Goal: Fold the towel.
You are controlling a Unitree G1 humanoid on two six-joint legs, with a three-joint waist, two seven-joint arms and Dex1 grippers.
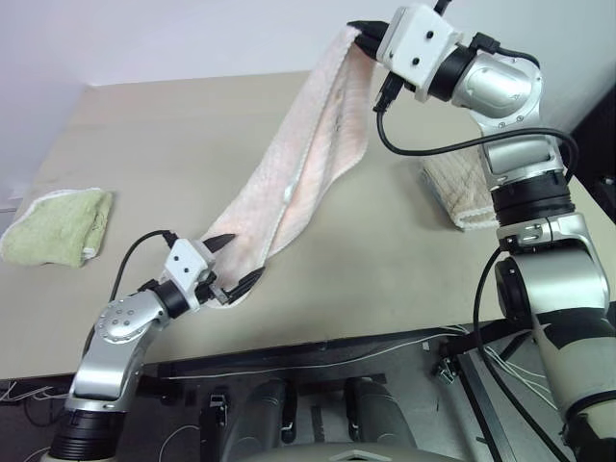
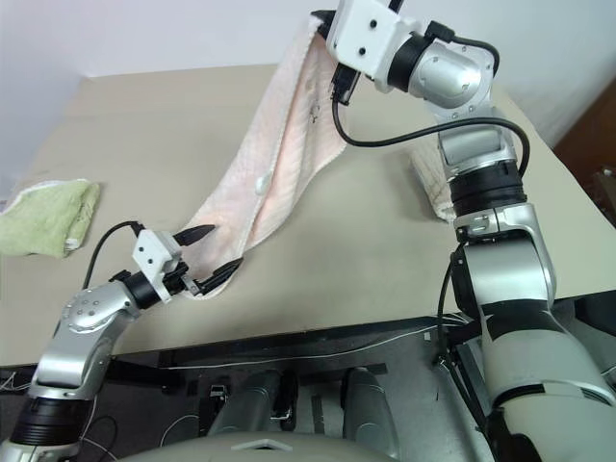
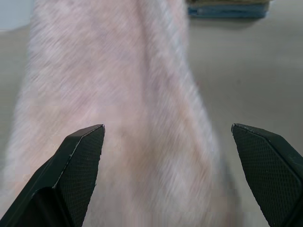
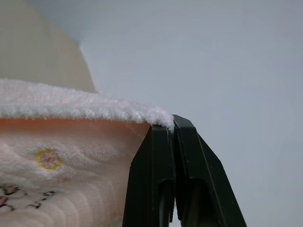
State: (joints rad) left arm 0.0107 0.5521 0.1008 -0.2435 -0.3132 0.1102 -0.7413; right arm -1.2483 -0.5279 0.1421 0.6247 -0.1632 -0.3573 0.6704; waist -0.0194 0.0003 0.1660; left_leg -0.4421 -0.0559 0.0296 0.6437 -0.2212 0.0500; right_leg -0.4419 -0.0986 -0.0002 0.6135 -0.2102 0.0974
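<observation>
My left gripper (image 1: pixel 234 262) sits low at the near edge of the table (image 1: pixel 385 260), its two black fingers (image 1: pixel 221 240) spread wide with nothing between them. The bottom end of the towel (image 1: pixel 298 173) rests on the table right at those fingertips; from my left wrist the pink cloth lies just past the parted fingers, and I cannot tell whether they touch it. From there the towel climbs as a long, narrow, loosely bunched band, up and away to my right. At its top, my right gripper (image 1: pixel 364 37) is raised high over the table and clenched on the towel's white hemmed edge, the fingers (image 4: pixel 161 175) pressed tight together on a corner. A beige towel (image 1: pixel 457 197) lies on the table under my right arm. A green towel (image 1: pixel 58 226) lies folded well off to the left.
</observation>
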